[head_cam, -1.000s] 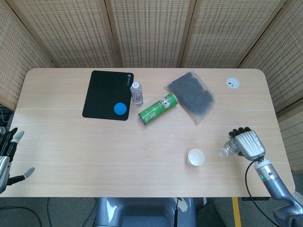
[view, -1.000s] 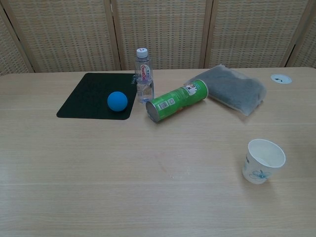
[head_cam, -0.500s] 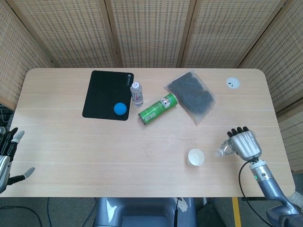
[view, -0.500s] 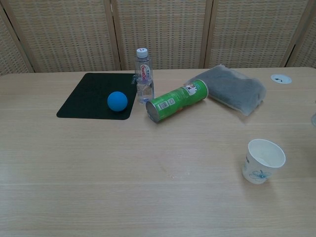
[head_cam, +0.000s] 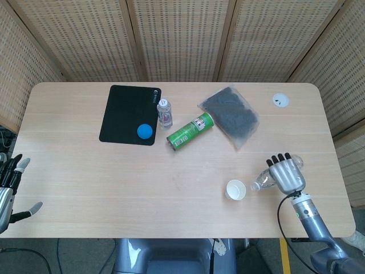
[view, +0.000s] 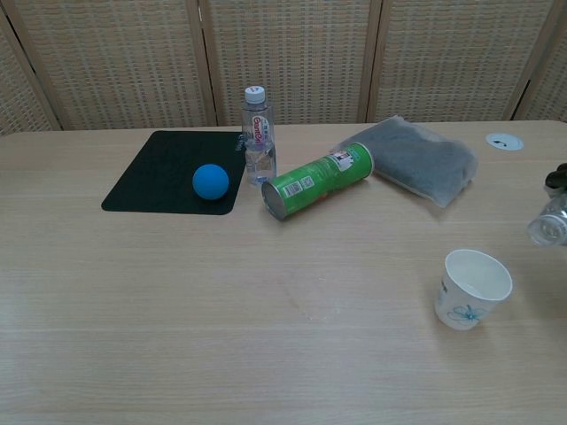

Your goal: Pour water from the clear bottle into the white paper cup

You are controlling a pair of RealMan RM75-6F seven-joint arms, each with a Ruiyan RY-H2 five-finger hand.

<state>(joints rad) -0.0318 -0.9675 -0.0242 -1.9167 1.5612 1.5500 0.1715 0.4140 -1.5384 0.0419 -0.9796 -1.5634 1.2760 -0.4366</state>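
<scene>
My right hand (head_cam: 287,173) grips a clear bottle (head_cam: 260,182) tilted on its side, its open neck pointing left toward the white paper cup (head_cam: 235,189). The neck sits just right of the cup's rim and a little above it. In the chest view the bottle's mouth (view: 546,226) shows at the right edge, with a bit of my right hand (view: 556,178) above it, and the cup (view: 472,289) stands upright lower left of it. My left hand (head_cam: 11,188) hangs off the table's left edge, fingers apart and holding nothing.
A second capped water bottle (head_cam: 164,112) stands by a black mat (head_cam: 130,113) carrying a blue ball (head_cam: 145,131). A green can (head_cam: 190,131) lies on its side mid-table, next to a dark bag (head_cam: 230,115). A white disc (head_cam: 280,100) sits far right.
My right hand has carried the tilted bottle leftward toward the cup. The bottle's mouth has come into the chest view at the right edge. The left hand has stayed still.
</scene>
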